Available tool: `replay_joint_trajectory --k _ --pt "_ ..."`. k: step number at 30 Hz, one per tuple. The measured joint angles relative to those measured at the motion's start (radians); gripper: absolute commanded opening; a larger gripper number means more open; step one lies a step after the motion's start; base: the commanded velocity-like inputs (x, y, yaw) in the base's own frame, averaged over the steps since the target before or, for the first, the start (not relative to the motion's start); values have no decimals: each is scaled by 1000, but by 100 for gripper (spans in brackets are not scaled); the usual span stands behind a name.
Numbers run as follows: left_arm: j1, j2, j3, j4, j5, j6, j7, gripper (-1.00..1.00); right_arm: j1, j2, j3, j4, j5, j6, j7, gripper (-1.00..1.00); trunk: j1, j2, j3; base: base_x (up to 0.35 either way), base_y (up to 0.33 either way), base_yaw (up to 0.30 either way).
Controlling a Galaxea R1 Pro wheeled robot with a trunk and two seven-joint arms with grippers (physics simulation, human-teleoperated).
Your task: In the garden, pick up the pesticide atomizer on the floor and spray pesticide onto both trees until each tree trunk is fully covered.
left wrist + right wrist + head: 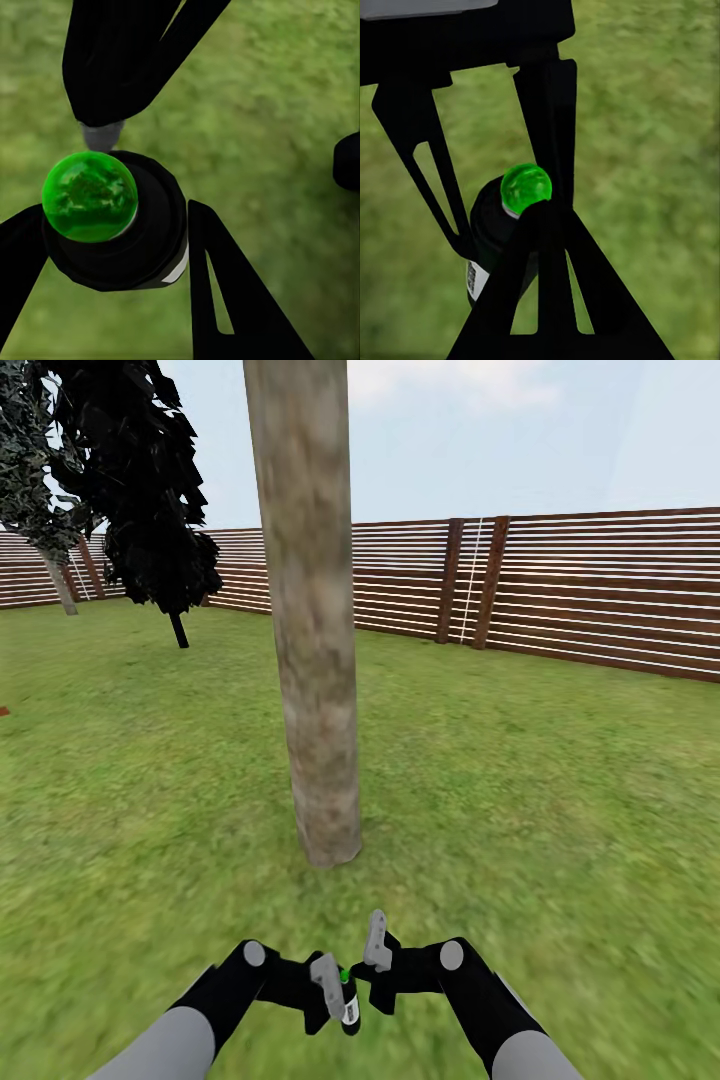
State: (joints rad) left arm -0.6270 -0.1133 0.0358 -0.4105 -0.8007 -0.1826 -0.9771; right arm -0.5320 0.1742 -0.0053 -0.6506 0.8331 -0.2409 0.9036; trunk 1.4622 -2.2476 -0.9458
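Nearest, low in the head view, the left pincer (335, 985) is closed round the atomizer (348, 1000), a dark bottle with a white label. In the left wrist view its fingers (225, 300) press the bottle's sides (127, 240), and its top shows bright green here, not red. The right pincer (377, 945) sits just beside it, one grey finger raised; in its own view its dark fingers (547, 285) overlap the bottle (491, 232), and I cannot tell whether they grip it or how wide they stand. Just beyond, the trunk (310, 620) rises from the grass (520, 780), bare of whitish specks as far as I can see. Pickup looks done and spraying is in hand: next, lift and aim the nozzle at the trunk. Further off stand a near-black tree (150, 490) and the fence (600, 590).
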Motion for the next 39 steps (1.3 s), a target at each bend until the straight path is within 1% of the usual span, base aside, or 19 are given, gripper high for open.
replay_joint_trajectory --k 5,10,11,13,14,20,23,24,25,26,28,30,31,32,33,34,35,36,39 --pt "4 17 0 2 -7 0 0 -100 0 0 0 1 0 0 0 -100 0 0 0 0 0 0" --pt "15 110 -7 2 -18 -5 -1 -100 0 0 0 2 0 0 0 -100 0 0 0 0 0 0" --pt "16 149 -7 2 -16 -8 -1 -100 0 0 0 1 0 -1 0 -100 0 0 0 0 0 0" --pt "17 196 -8 2 -18 -11 -1 -100 0 0 0 2 1 -2 0 -100 0 0 0 0 0 0" --pt "17 217 -9 2 -18 -12 -1 -100 0 0 0 3 1 -2 1 100 0 0 0 0 0 0" --pt "18 342 -4 4 -16 -13 0 -100 0 0 -3 11 1 -4 -2 100 0 0 0 0 0 0" --pt "18 370 4 8 -5 -8 26 -100 1 0 -5 37 4 -4 -12 100 0 0 0 0 0 0" --pt "18 372 10 11 -4 -7 52 -100 1 0 -6 58 4 -4 -20 100 0 0 0 0 0 0" --pt "18 372 28 16 0 -6 118 -100 2 -2 -7 96 4 -5 -51 100 0 0 0 0 0 0" --pt "18 372 43 19 2 -7 169 -100 2 -15 -9 119 3 -4 -80 100 0 0 0 0 0 0" --pt "20 366 113 53 3 -7 300 -100 3 -59 -25 197 1 -2 -196 100 0 0 0 0 0 0" --pt "21 362 211 111 11 -11 381 -100 4 -83 -72 323 0 -3 -347 100 0 0 0 0 0 0" --pt "21 362 267 130 29 -12 415 -100 4 -99 -106 379 0 -4 -427 100 0 0 0 0 0 0" --pt "21 362 308 140 47 -13 437 -100 4 -111 -139 411 -1 -5 -485 100 0 0 0 0 0 0" --pt "21 362 377 148 80 -10 481 -100 5 -125 -224 456 0 -5 -595 100 0 0 0 0 0 0" --pt "21 362 415 151 100 -8 513 -100 5 -131 -293 475 1 -6 -667 100 0 0 0 0 0 0" --pt "21 362 436 153 111 -7 535 -100 6 -133 -342 482 1 -6 -714 100 0 0 0 0 0 0" --pt "22 360 456 156 121 -5 568 -100 6 -135 -414 488 2 -6 -783 100 0 0 0 0 0 0" --pt "21 358 475 183 137 -5 607 -100 7 -135 -523 491 -6 -7 -937 100 0 0 0 0 0 0"
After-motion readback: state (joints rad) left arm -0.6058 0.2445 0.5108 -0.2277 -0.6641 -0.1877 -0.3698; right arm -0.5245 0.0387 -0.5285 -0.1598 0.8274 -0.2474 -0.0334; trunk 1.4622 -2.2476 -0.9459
